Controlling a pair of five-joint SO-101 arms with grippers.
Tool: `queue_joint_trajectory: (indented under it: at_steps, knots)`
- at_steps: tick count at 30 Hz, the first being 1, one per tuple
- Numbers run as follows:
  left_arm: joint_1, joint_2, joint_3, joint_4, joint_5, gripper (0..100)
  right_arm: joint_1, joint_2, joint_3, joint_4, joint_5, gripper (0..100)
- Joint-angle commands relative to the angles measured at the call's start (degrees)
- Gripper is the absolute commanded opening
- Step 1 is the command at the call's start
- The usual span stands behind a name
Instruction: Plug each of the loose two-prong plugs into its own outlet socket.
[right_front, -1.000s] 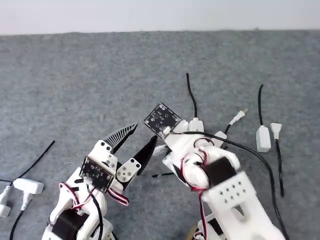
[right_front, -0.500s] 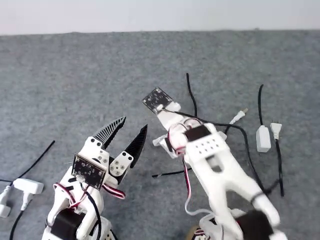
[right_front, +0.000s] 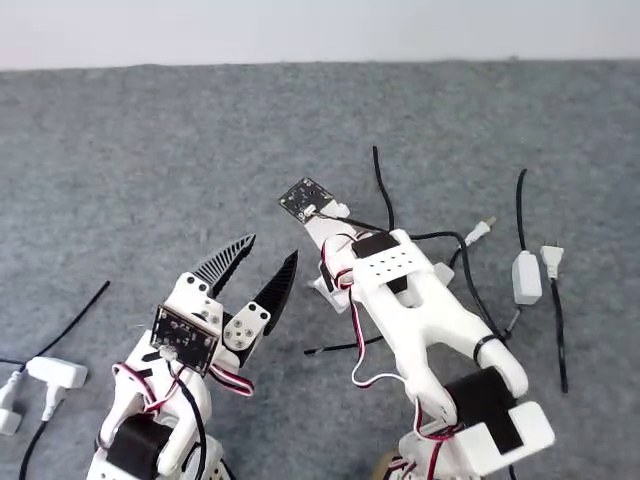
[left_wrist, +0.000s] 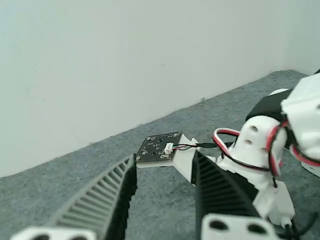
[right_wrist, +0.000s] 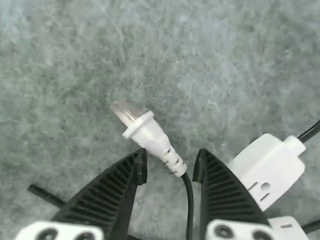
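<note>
In the right wrist view a white two-prong plug (right_wrist: 144, 132) lies on the grey carpet, prongs pointing away. My right gripper (right_wrist: 171, 157) is open, and its black fingers (right_wrist: 115, 192) straddle the plug's cord end without closing on it. A white outlet socket (right_wrist: 267, 167) lies just beside one finger. In the high view the right arm (right_front: 400, 290) bends down over this spot and hides the plug. My left gripper (right_front: 268, 250) hovers open and empty to its left, fingers (left_wrist: 107, 200) pointing at the right arm's wrist board (left_wrist: 160, 148).
At the right of the carpet lie another socket (right_front: 526, 277) and two loose plugs (right_front: 552, 260) (right_front: 478, 232) on black cords. A socket (right_front: 57, 373) and a plug (right_front: 10, 388) lie at the left edge. A black cord (right_front: 340, 347) runs between the arms.
The right arm has folded forward and down, bringing its wrist lower and slightly left over the plug. The left gripper shifted a little left, then kept still.
</note>
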Motion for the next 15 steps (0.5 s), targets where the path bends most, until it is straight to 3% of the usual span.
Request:
queue_joint_trajectory:
  at_steps: [1, 7, 15]
  knots:
    - [0.44, 0.09, -0.48, -1.85, 0.62, 19, 0.57, -0.40, -3.08, -1.45, 0.35, 16.5]
    - [0.44, 0.09, -0.48, -1.85, 0.62, 19, 0.13, -0.40, -3.34, -1.45, 1.49, 16.5]
    - [0.44, 0.09, -0.40, -1.85, 0.62, 19, -1.01, -0.40, -3.34, 0.40, 17.85, 16.5]
